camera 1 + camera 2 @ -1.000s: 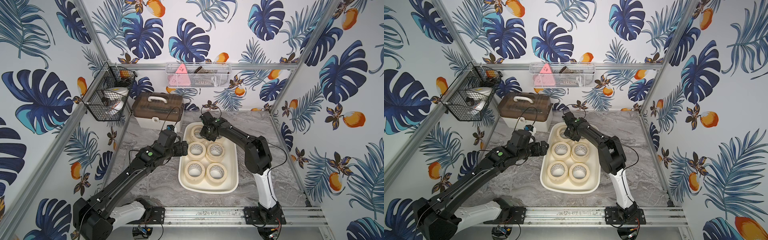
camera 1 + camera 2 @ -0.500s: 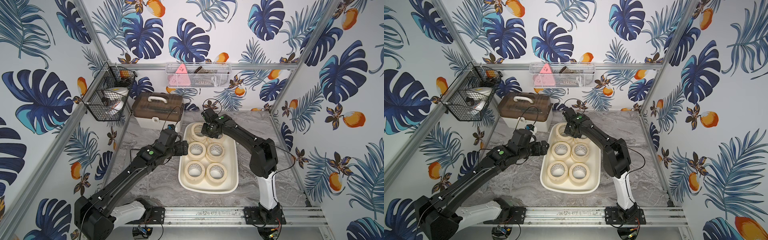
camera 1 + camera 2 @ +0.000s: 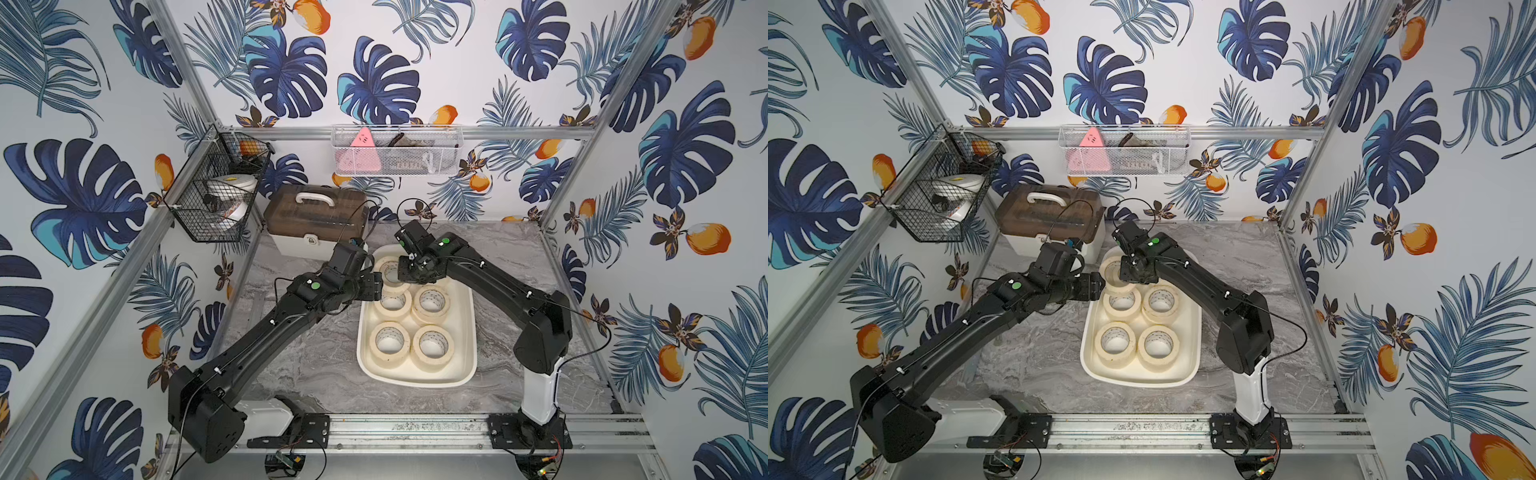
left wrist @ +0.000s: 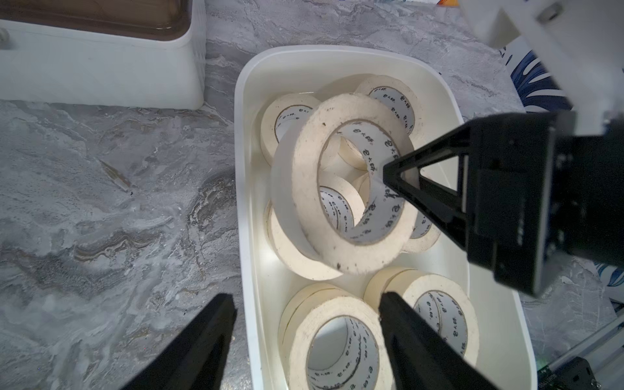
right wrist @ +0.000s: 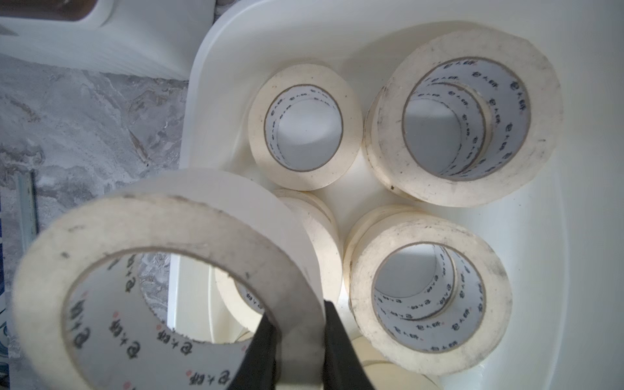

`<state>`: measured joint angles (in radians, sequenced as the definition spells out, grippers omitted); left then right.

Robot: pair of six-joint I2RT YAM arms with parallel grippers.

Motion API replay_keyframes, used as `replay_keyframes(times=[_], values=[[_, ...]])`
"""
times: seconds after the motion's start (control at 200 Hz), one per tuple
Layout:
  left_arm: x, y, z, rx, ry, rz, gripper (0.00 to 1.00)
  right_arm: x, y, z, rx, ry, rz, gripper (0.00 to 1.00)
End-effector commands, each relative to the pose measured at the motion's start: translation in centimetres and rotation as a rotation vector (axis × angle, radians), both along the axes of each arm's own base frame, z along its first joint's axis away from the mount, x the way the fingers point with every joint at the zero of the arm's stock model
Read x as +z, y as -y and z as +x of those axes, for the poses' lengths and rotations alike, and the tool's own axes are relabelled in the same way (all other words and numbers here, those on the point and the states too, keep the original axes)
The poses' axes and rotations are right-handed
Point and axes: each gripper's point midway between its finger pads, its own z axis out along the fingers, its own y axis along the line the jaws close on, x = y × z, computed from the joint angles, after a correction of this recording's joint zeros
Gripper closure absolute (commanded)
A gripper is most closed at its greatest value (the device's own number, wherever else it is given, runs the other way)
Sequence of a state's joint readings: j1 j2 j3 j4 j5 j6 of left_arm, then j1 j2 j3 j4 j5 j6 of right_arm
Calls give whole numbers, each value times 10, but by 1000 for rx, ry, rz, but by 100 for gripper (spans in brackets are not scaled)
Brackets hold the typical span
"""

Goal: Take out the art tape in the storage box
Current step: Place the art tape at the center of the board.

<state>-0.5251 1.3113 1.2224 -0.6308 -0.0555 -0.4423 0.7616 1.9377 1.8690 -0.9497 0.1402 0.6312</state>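
While R pincer (image 5: pixel 297 315) grips, tape's (image 5: pixel 169 216) tilted.

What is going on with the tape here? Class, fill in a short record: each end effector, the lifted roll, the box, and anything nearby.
Right end effector: shut on the wall of one tape roll
Held roll: tilted, raised over the storage box
Left end effector: open, empty, one finger over the table and one over the box
Left in box: other rolls, some stacked
Nearby: white case with a brown lid, by the box's far corner
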Motion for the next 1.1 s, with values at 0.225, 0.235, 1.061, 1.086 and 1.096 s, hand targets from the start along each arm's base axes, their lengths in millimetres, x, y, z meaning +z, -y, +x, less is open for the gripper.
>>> replay_keyframes(times=[0.225, 0.235, 1.061, 1.086, 1.096], values=[[-9, -3, 11, 29, 4, 47, 37, 12, -7, -27, 49, 12, -10, 100], [-10, -3, 11, 30, 3, 49, 38, 12, -7, -28, 49, 12, -9, 100], [-18, 6, 24, 48, 5, 13, 96, 37, -9, -44, 117, 70, 59, 58], [-16, 6, 25, 56, 12, 10, 97, 40, -9, -45, 122, 75, 73, 56], [-15, 5, 25, 60, 15, 9, 97, 42, -9, -46, 124, 78, 79, 55]])
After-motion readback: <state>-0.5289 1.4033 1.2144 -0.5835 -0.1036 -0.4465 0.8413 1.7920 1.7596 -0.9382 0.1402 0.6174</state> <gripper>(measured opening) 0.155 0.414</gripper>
